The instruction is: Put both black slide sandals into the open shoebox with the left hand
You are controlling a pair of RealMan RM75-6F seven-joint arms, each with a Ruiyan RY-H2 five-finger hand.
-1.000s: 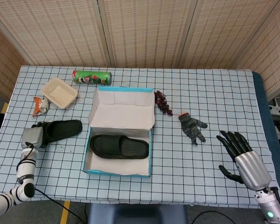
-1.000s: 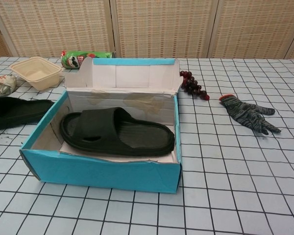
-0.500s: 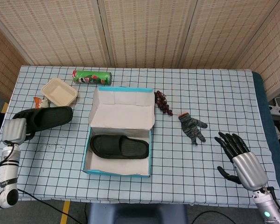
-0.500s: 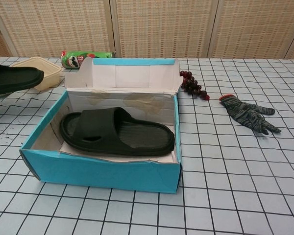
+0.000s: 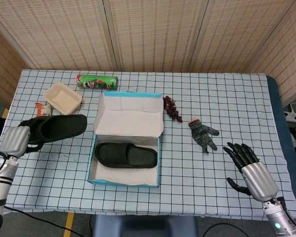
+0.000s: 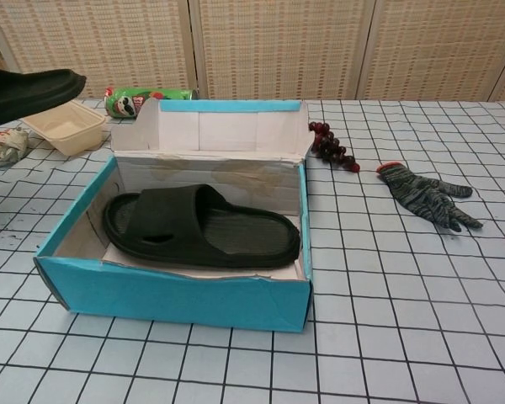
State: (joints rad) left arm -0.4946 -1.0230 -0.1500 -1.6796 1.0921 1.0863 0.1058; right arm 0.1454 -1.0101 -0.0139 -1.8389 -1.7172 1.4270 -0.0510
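1. While my left hand [image 5: 14, 140] grips the second sandal [image 5: 56, 127] by one end, its fingers closed on it, the sandal hangs above the surface [image 5: 227, 98], left of the shoebox [image 5: 126, 181].
2. The first sandal [image 6: 202, 227] already lies inside the box.
3. The held sandal looks light, rubbery and slightly flexible; gripped at one end, its free end may sag or swing.
4. My right hand [image 5: 249, 168] holds nothing, fingers spread.
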